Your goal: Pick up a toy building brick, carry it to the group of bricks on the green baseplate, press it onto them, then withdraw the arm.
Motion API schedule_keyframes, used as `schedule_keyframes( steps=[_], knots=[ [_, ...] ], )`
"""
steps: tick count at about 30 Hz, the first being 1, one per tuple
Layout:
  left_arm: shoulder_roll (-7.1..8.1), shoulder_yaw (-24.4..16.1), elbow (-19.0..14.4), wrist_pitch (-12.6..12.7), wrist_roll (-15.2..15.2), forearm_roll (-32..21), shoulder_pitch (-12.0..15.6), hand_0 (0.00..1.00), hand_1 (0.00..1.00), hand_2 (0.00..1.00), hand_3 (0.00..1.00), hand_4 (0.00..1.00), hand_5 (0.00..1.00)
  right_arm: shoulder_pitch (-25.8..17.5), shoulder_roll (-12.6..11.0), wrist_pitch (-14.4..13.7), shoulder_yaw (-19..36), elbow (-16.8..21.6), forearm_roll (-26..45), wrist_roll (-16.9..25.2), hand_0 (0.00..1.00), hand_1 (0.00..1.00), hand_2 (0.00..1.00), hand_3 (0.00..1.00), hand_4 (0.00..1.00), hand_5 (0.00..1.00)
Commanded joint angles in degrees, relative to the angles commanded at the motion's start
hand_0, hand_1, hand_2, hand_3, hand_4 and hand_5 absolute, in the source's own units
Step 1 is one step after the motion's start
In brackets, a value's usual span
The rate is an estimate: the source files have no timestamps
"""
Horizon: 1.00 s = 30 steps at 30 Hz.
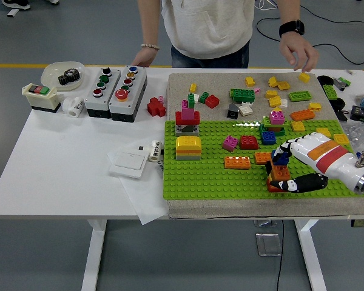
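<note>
**Brick stack held near the middle of the baseplate's front edge**

Brick stack (279, 171), blue on top with orange and red below, stands on the green baseplate (200, 176) near the middle of its front edge. Starting from the left, the white table (60, 163) carries a small switch box (40, 97) with red and green buttons, a dish (62, 74) with a dark gear, and two grey button boxes (115, 85) side by side. A white wall switch (128, 163) lies on a sheet of paper near the baseplate's left edge.

A red piece (156, 107) sits just off the baseplate's back left corner. On the baseplate, a pink-and-red tower (187, 117) stands near the back left, with a yellow domed block (188, 147) in front of it. Further right come a purple brick (230, 143), a dark red brick (249, 142), a flat orange brick (237, 162), and a blue brick (268, 137). Behind the baseplate, loose bricks (273, 97) in green, yellow, orange and white are scattered on the tan mat.

The right hand (298, 165), white with an orange band, comes in from the right edge and is closed around the brick stack: its fingers (283, 149) curl over the blue top, and its black thumb (303, 183) lies against the front of the stack at the base.

At the far side a person stands, one hand (144, 57) resting by the button boxes, the other hand (298, 51) hanging above the loose bricks at the back right.
</note>
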Motion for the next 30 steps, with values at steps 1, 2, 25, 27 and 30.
schedule_keyframes(
  steps=[1, 2, 25, 27, 30],
  knots=[
    [0.00, 0.0, 0.0, 0.0, 0.0, 0.0, 0.0, 0.426, 0.479, 0.523, 0.595, 0.617, 0.761, 0.0, 0.0, 0.0, 0.1, 0.0, 0.0, 0.0, 0.467, 0.539, 0.621, 0.590, 0.872, 0.648],
    [0.00, 0.0, 0.0, 0.0, 0.0, 0.0, 0.0, 0.426, 0.479, 0.523, 0.595, 0.617, 0.762, 0.0, 0.0, -0.1, 0.1, 0.1, 0.0, 0.0, 0.468, 0.539, 0.622, 0.590, 0.872, 0.647],
    [0.03, 0.0, 0.1, 0.0, -0.1, 0.0, 0.2, 0.426, 0.479, 0.523, 0.595, 0.617, 0.762, 3.7, 1.3, -10.8, 1.2, -1.7, 14.2, 0.9, 0.623, 0.647, 0.718, 0.668, 0.875, 0.641],
    [0.03, 0.1, 0.1, 0.0, -0.1, -0.1, 0.2, 0.425, 0.479, 0.523, 0.595, 0.617, 0.762, 4.4, 1.8, -11.7, 0.5, -2.4, 19.1, 1.0, 0.796, 0.787, 0.844, 0.846, 0.895, 0.649],
    [0.01, 0.2, 0.2, 0.0, -0.1, -0.3, 0.3, 0.425, 0.479, 0.523, 0.595, 0.617, 0.762, 5.2, 2.2, -12.1, 0.1, -3.0, 26.5, 1.6, 0.796, 0.787, 0.844, 0.846, 0.895, 0.649]
  ],
)
